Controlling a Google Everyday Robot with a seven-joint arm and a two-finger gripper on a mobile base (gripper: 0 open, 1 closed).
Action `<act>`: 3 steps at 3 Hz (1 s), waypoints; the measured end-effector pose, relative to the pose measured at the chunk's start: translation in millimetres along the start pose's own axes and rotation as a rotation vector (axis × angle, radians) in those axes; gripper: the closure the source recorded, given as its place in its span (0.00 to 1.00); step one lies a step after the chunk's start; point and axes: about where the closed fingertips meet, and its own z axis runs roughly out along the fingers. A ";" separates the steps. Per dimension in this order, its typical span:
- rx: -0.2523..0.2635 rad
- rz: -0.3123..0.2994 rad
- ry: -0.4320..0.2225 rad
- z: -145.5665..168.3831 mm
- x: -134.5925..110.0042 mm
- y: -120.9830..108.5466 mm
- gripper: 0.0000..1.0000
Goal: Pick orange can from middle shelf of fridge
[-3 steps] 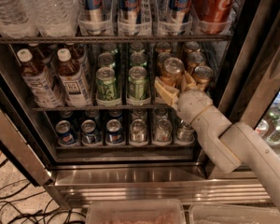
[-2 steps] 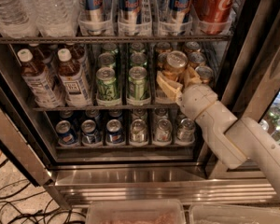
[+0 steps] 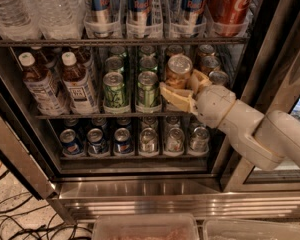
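In the camera view, the fridge (image 3: 140, 190) stood open with drinks on dark racks. On the top rack were tall blue and silver cans (image 3: 140, 4) with the word "Red" on them. Beside them on the right was a big red cola can (image 3: 231, 1) with curly white writing. Clear water bottles (image 3: 55, 9) stood at the top left. On the middle shelf (image 3: 90, 115), two brown drink bottles (image 3: 77, 84) with white caps stood on the left, but their labels were too small to read. Next to them were two green cans (image 3: 114, 89) in front, with more behind. The gripper (image 3: 180, 85) reached in from the right on a fat white arm (image 3: 250, 129). Its two tan fingers (image 3: 176, 98) were closed around the orange can (image 3: 179, 71). One finger was under and to the left of the can, and the other was at its right side. The can was in the right part of the middle shelf. It was tipped so that its silver top faced out. More orange cans (image 3: 206, 51) stood behind it and to its right, close to the arm. The green cans were just to the left of the lower finger. On the bottom rack were blue cans (image 3: 96, 140) on the left and silver-topped cans (image 3: 174, 139) on the right. Black cables (image 3: 10, 219) lay on the floor at the lower left. Two clear bins (image 3: 145, 226) sat at the bottom edge.
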 end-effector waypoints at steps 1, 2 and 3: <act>-0.130 0.048 0.062 -15.8 17.6 24.1 1.00; -0.250 0.096 0.125 -31.2 31.3 44.3 1.00; -0.323 0.136 0.171 -43.5 33.0 56.3 1.00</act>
